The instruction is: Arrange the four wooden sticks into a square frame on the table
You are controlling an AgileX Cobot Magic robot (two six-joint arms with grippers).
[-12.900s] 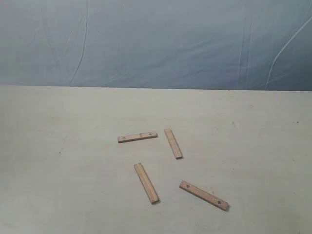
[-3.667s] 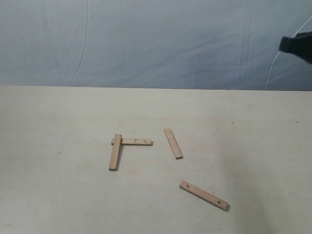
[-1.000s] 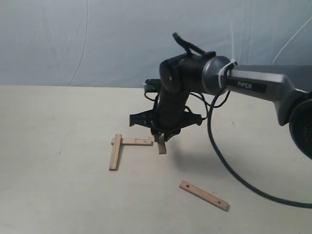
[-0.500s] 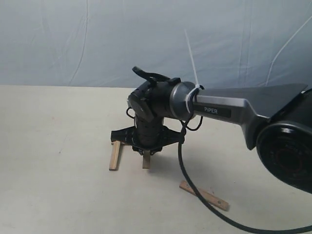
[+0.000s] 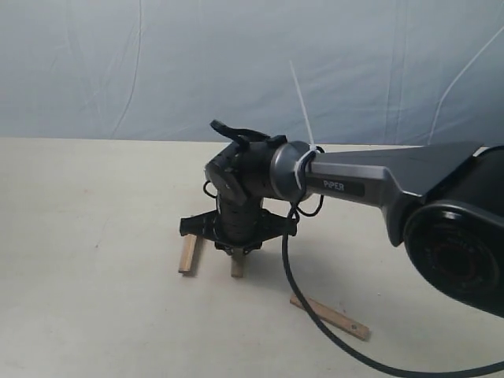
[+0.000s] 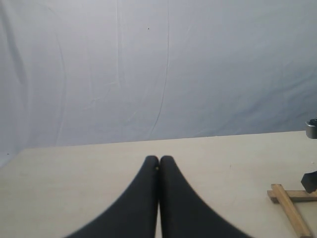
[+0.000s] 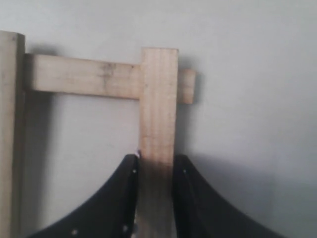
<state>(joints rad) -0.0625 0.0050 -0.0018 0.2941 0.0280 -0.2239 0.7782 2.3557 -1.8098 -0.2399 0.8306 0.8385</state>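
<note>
Right wrist view shows the right tool with its two black fingers clamped on the long edges of a short flat light-brown wooden stick, the gripped strip. The far end of that stick lies across a second pale wooden stick, the crossbar, whose tip pokes out just beyond the overlap. At the crossbar's other end a third wooden stick, the side strip, runs roughly parallel to the gripped one, so three sides of the square frame form an open U on the wide pale beige tabletop. The step in hand looks like moving the gripped strip across the table; next comes the release. It would go best if the free end is settled onto the tabletop first, the gripped strip is checked as parallel to the side strip, and the fingers then part evenly and rise straight up so neither pad drags the corner askew. A last light-brown wooden stick with dark holes, the fourth strip, lies well apart from the U in the exterior view and will have to close the open side. The left tool hangs off to the side, its fingers pressed together on nothing.
</note>
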